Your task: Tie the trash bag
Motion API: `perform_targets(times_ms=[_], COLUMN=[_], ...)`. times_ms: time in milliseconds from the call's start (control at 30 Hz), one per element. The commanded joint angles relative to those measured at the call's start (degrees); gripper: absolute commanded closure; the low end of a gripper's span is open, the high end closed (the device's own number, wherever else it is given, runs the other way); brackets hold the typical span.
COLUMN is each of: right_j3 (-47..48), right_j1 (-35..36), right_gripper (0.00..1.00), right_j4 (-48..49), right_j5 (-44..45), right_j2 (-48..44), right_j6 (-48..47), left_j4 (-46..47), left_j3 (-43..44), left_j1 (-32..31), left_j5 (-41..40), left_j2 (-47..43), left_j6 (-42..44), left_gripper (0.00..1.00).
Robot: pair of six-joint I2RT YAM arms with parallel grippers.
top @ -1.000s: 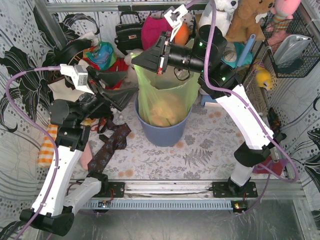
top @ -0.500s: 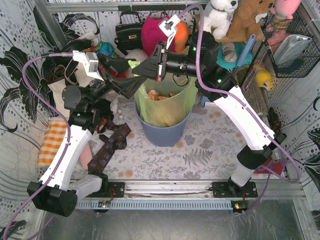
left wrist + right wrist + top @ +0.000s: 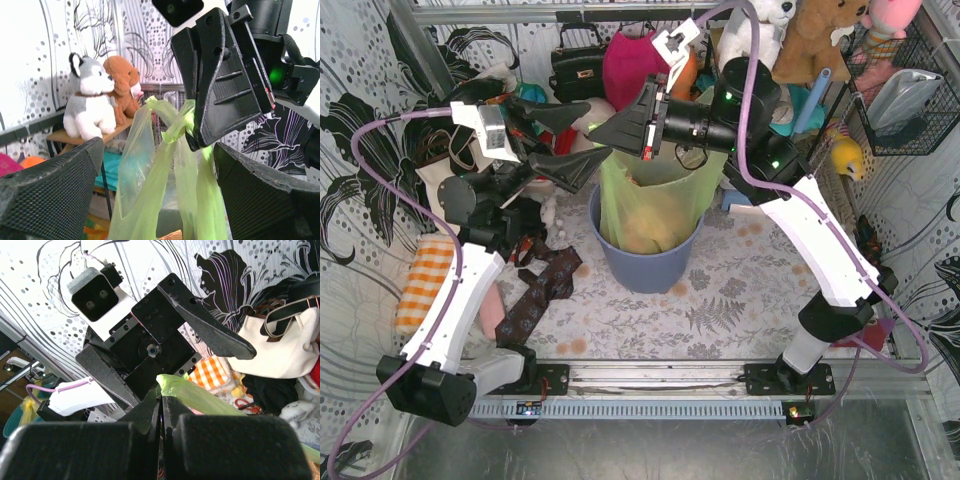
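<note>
One blue-grey bin (image 3: pixel 645 268) holds the trash bag (image 3: pixel 655 200), crumpled paper (image 3: pixel 645 228) inside. The right gripper (image 3: pixel 161 402) pinches its gathered top tight; the left gripper (image 3: pixel 159 145) gapes wide either side of that strand, holding nothing.

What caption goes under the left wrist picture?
Shut right gripper pinches the gathered top of the thin light-green plastic trash bag, framed by the open left gripper.
</note>
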Motion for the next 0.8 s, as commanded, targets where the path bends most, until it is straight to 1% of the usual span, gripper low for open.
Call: perform_targets(times_ms=[0,100,233,367,433,533,600,667,700,767], right_j3=[5.21,6.65,8.54,10.06,9.56,8.72,8.35,8.07,8.05,8.02], right_j1=[0.29,0.29,0.29,0.29,0.29,0.29,0.29,0.29,0.29,0.29], right_gripper=[1.0,1.0,1.0,1.0,1.0,1.0,1.0,1.0,1.0,1.0], right_j4=[0.88,0.79,-0.21,-1.83,-1.86,-1.6,-1.49,-1.28,-1.26,-1.25], right_j5=[-0.8,-0.81,-1.35,-1.6,-1.41,-0.73,-0.11,0.34,0.55,0.68], right_j2=[0.79,1.92,3.4,4.46,4.43,4.15,3.97,3.82,3.78,3.89], right_j6=[0.21,0.52,1.27,1.39,1.34,1.1,0.9,0.62,0.55,0.45], left_j4=[9.15,15.84,23.3,31.08,34.67,39.79,41.65,42.42,42.34,40.78], left_j3=[2.91,2.31,1.57,1.63,2.13,2.68,1.87,-0.07,-1.27,-4.1], left_j1=[0.27,0.23,0.21,0.16,0.22,0.2,0.23,0.21,0.11,0.13], left_j5=[3.01,5.52,6.88,7.97,8.75,10.19,10.62,10.42,10.13,9.93], left_j2=[2.37,4.67,7.0,10.2,11.75,13.77,14.36,13.89,13.41,12.29], left_j6=[-3.6,-9.0,-14.36,-20.28,-23.74,-29.23,-31.25,-32.07,-32.25,-32.12], left_gripper=[0.01,0.0,0.0,0.06,0.14,0.31,0.42,0.52,0.54,0.55])
